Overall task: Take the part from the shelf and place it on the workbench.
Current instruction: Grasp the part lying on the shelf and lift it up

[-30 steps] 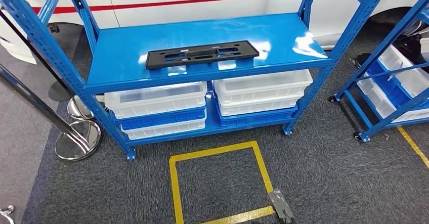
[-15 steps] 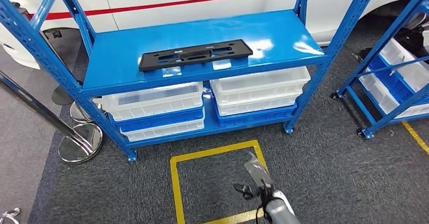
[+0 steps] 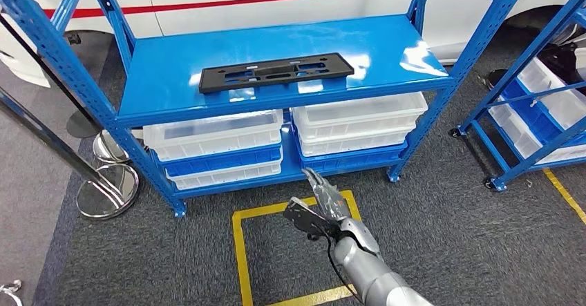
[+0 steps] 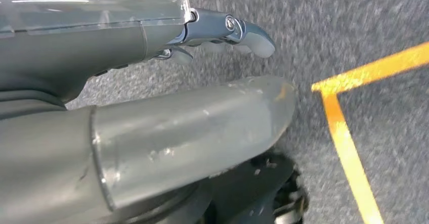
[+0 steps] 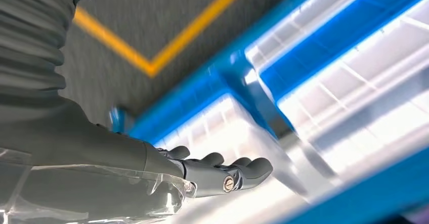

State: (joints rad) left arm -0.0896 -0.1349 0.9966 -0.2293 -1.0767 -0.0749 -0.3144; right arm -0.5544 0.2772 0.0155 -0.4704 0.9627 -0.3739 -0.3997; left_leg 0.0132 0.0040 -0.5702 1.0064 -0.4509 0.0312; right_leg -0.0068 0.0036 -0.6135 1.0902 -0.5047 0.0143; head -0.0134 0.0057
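Blue shelf [image 3: 173, 78] carries one black part [image 3: 275, 72]; right robot hand [image 3: 319, 207] and left robot hand [image 4: 152, 107] both splayed, empty.

one black part [image 3: 276, 72], two blue shelves [image 3: 276, 50]

Part on shelf, untouched.
Black flat part [image 3: 276, 72]: long, narrow rectangular plate with several slots and cut-outs along its length. Lies flat on the top blue shelf [image 3: 173, 78], long axis running roughly parallel to the shelf's front edge, slightly skewed, the left end nearer the front. Sits near the front-centre of the shelf surface.
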